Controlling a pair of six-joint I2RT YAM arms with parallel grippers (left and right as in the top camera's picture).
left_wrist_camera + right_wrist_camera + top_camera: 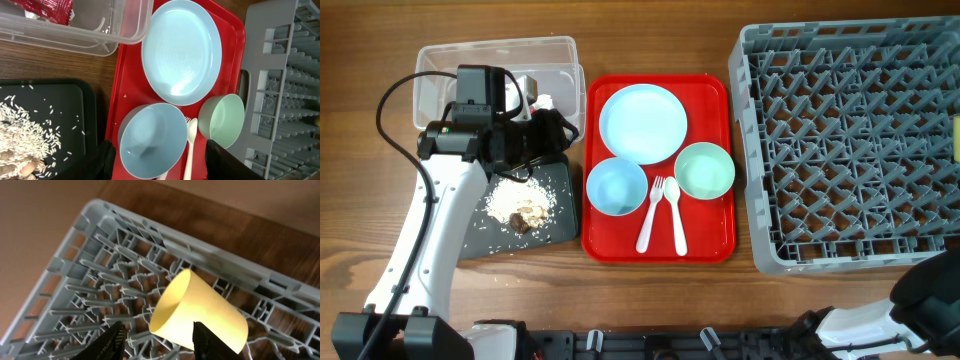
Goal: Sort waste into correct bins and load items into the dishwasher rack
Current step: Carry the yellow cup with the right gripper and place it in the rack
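My left gripper is open high up, short of the pale blue bowl; in the overhead view it hangs between the bins and the red tray. The pale blue plate, mint green bowl, white fork and spoon lie on the tray. The red wrapper and white tissue are in the clear tub. Rice scraps lie on the black tray. My right gripper is open over the grey rack, beside the yellow cup lying on its side there.
The flat red serving tray sits between the bins and the rack. The left arm crosses the black tray's left side. The right arm shows at the bottom right corner. Bare wooden table lies left of the tub.
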